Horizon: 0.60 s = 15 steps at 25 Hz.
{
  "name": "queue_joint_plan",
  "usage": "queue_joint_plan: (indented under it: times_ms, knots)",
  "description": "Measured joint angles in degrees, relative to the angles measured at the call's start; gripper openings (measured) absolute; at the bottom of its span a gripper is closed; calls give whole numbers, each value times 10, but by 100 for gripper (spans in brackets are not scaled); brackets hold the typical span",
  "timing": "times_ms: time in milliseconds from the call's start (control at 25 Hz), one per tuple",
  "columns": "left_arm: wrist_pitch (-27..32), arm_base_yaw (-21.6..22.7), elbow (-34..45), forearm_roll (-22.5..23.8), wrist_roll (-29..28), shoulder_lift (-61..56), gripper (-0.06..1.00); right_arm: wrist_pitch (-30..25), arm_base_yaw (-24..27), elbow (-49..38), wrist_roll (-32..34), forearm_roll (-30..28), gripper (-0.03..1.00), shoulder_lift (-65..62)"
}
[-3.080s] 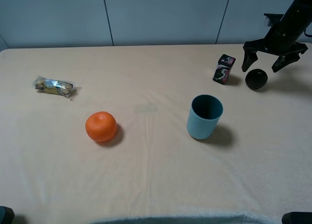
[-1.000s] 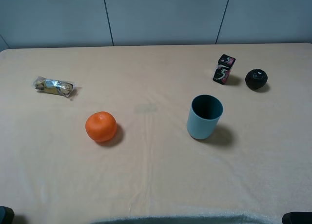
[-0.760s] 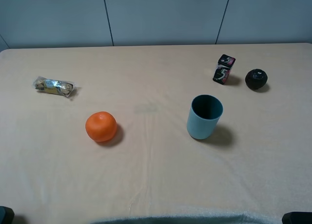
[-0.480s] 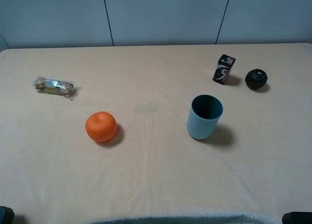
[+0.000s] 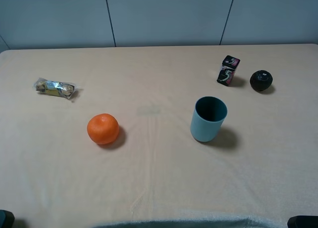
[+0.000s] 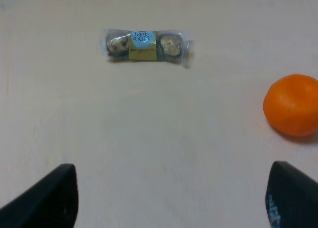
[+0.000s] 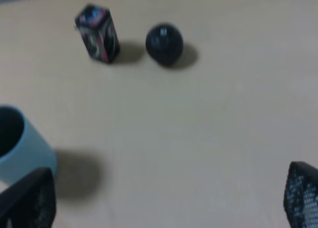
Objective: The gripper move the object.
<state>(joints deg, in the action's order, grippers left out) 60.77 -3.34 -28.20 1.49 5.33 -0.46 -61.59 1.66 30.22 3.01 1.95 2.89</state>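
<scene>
The small glossy black ball (image 5: 261,80) lies on the table at the far right, just right of the patterned black box (image 5: 228,70). It also shows in the right wrist view (image 7: 164,43), far ahead of my right gripper (image 7: 164,198). That gripper's two fingers stand wide apart and hold nothing. My left gripper (image 6: 171,203) is open and empty over the left side of the table, with the orange (image 6: 291,105) ahead of it to one side. In the exterior view only dark tips show at the bottom corners.
A blue cup (image 5: 208,118) stands upright right of centre and shows at the edge of the right wrist view (image 7: 20,148). An orange (image 5: 103,128) lies left of centre. A wrapped chocolate pack (image 5: 55,88) lies far left. The tabletop (image 5: 159,178) is beige cloth.
About three seconds ago my right gripper hung open just above the black ball. It has pulled back out of the exterior view. The ball has stayed in place.
</scene>
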Motion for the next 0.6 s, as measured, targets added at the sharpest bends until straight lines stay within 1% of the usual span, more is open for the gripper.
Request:
queue_joint_plan:
  times_ms: [120,320,600]
  knots:
    - [0,0,0,0,0,0,78,7,0,-9,5,-12,69,-30]
    - [0,0,0,0,0,0,78,26,0,-16,21,-19,69,-32]
    - [0,0,0,0,0,0,78,27,0,-16,22,-19,69,-32]
